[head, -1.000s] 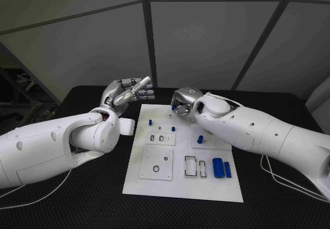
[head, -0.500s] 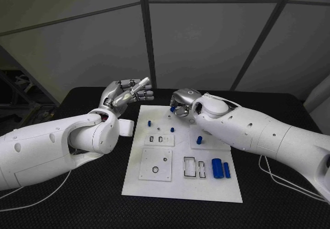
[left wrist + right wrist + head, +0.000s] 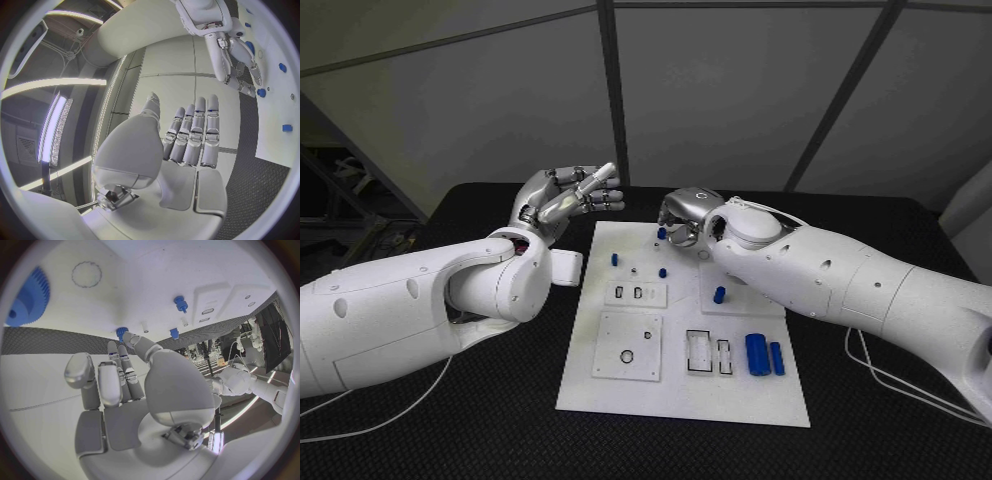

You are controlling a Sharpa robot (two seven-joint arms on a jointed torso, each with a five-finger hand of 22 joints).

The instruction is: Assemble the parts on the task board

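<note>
The white task board [image 3: 682, 395] lies mid-table. My right hand [image 3: 682, 215] hovers over its far edge and is part open just above a small blue part [image 3: 661, 232], not holding it yet; the right wrist view shows that small blue part [image 3: 122, 331] at the fingertips. I cannot tell whether it touches the board. My left hand [image 3: 567, 195] is raised left of the board's far corner, fingers straight and holding nothing, as the left hand [image 3: 187, 140] also appears in its wrist view. Blue pegs [image 3: 615, 258] [image 3: 662, 271] [image 3: 720, 294] stand on the board. Two blue cylinders [image 3: 764, 353] lie near its right edge.
White inset plates with slots [image 3: 639, 291] [image 3: 629, 343] [image 3: 710, 350] sit on the board. A blue toothed wheel [image 3: 28, 297] lies on the board close to my right hand. Black table [image 3: 459, 430] surrounds the board, with cables beside both arms.
My right hand has opened slightly above the small blue part at the board's far edge. The left hand has barely moved.
</note>
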